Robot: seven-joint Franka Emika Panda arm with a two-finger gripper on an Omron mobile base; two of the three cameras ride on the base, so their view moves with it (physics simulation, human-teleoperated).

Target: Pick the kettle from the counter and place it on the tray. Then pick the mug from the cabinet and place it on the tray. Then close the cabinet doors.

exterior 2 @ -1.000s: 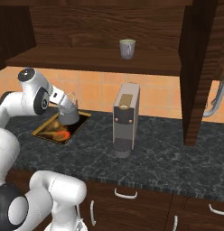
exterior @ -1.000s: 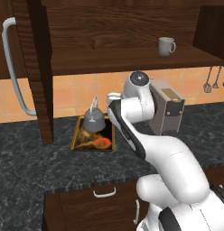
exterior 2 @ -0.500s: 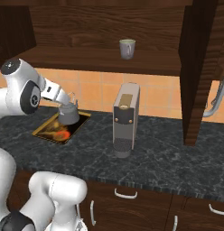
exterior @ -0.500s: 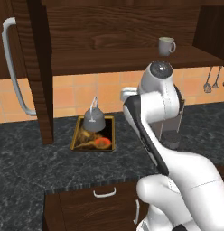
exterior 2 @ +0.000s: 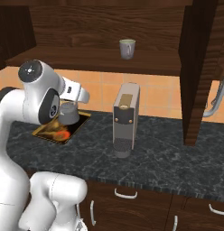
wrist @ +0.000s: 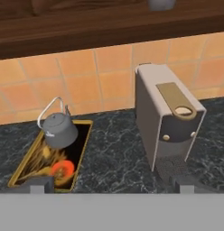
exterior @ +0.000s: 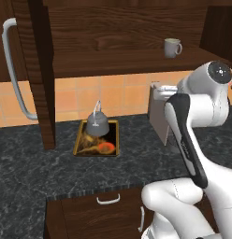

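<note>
Above the counter [exterior: 52, 168], end effector [wrist: 111, 182] raised since earlier, apparently wide open, kettle [exterior: 97, 124] on tray [exterior: 83, 135].

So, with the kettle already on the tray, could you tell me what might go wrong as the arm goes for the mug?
1. The mug stands on the cabinet shelf above the coffee machine; a rising arm might clip the machine or the shelf's front edge.
2. The kettle sits at the tray's far end; a swing past it could knock it off.
3. The open door hangs beside the tray, narrowing room on that side.
</note>
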